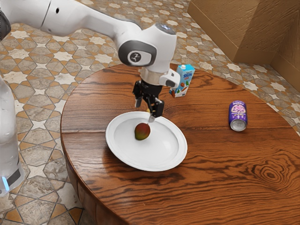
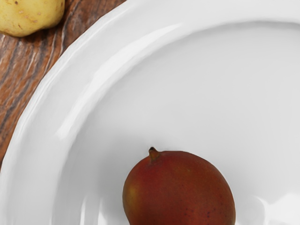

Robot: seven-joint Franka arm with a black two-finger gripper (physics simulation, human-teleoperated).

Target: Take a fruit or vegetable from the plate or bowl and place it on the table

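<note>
Exterior view: looks over the round, brown wooden surface (image 1: 225,166), the goal for the set-down, with no carrying to be seen in progress. At the wide, white, glossy plate (image 1: 180,151), seems to leave the full job to do if aiming for the food on it: close, lift, clear the rim, lower onto wood, release.

Hangs the black two-finger pincer (image 1: 145,111) above the plate's edge region, well open, with fingertips clearly apart, gripping nothing and apparently touching nothing.

Just below and near it, on the plate, shows the rounded red-and-green mango (image 1: 142,131), unheld; in the wrist view, lies stem end in sight, well inside the rim. Beyond the rim, on wood, shows part of a pale yellow, smooth-skinned potato (image 2: 30,15), likewise unheld. Cannot tell from that alone whether to count a placement as done.
</note>
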